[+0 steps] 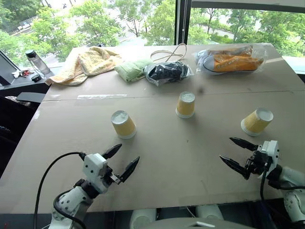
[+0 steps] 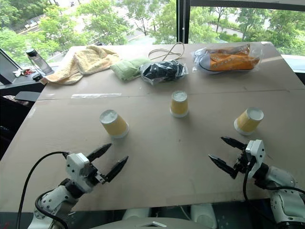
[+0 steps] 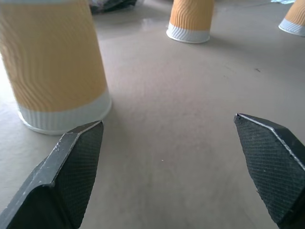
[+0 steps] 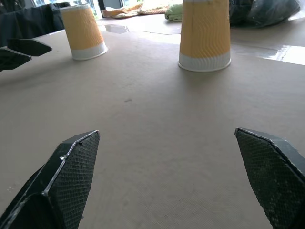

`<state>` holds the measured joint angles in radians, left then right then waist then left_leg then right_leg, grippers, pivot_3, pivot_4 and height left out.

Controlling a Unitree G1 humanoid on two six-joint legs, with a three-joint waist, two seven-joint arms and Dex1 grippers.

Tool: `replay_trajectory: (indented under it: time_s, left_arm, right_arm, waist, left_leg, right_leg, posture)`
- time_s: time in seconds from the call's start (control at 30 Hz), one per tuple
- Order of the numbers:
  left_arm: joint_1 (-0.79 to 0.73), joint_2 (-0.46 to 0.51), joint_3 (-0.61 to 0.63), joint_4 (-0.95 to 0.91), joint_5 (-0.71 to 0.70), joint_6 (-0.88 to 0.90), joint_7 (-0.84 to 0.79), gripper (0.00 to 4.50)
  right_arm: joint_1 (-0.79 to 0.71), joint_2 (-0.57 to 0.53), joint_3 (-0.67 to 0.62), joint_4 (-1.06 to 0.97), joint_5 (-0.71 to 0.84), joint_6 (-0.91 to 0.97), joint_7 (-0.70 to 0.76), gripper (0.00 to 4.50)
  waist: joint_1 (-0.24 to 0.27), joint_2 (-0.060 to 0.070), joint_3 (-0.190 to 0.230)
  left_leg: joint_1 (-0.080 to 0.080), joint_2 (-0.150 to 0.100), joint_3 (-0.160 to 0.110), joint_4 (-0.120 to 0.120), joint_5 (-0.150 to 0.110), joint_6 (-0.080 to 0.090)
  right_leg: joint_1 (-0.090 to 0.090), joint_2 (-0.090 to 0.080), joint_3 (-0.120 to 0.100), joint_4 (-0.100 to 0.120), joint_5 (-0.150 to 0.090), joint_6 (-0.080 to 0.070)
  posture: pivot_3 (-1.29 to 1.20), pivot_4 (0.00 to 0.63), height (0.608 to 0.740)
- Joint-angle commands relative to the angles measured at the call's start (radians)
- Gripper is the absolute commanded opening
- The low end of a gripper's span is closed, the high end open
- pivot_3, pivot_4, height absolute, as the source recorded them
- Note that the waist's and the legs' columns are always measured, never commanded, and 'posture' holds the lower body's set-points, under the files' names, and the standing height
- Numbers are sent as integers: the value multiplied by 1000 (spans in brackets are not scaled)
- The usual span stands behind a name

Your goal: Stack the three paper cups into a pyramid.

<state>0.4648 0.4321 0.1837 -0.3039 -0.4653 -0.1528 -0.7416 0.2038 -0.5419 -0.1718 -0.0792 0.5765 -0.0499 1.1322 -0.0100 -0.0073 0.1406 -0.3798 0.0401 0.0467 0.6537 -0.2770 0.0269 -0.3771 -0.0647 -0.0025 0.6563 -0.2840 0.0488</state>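
On cardboard-covered table [image 1: 167, 162] by windows [image 1: 119, 19], three paper cups [image 1: 185, 104] stand apart, seemingly upside-down.

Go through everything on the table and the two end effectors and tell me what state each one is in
Left cup: upside down, standing alone.
Middle cup: upside down, standing alone.
Right cup: upside down, standing alone.
Pyramid: not started.
Left end effector: open, holding nothing.
Right end effector: open, holding nothing.
Orange shoes: in a clear plastic bag.
Yellow towel: crumpled.
Water bottle: upright, capped.
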Motion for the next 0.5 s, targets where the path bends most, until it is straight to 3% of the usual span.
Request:
replay_trajectory:
  time_s: [0.03, 0.33, 0.5]
  left_arm:
    - [-53, -3, 76, -45, -35, -47, 23, 4500]
    - [-264, 12, 74, -11, 2, 96, 134, 4500]
    - [-293, 4, 79, -2, 36, 121, 177, 4500]
  right_arm:
    - [-14, -16, 9, -132, 55, 25, 30, 4490]
    - [-132, -7, 33, -260, 101, 114, -27, 4490]
    - [-142, -13, 24, -261, 107, 115, -18, 4490]
  waist:
    - [1, -1, 0]
    - [2, -5, 1]
    - [2, -5, 1]
  left_leg:
    - [0, 0, 0, 0, 0, 0]
    - [-1, -1, -1, 2, 0, 0]
    - [-1, -1, -1, 2, 0, 0]
  right_leg:
    - [0, 0, 0, 0, 0, 0]
    - [0, 1, -1, 0, 0, 1]
    - [0, 1, -1, 0, 0, 1]
  posture:
    - [0, 150, 740]
    - [0, 150, 740]
    - [0, 150, 740]
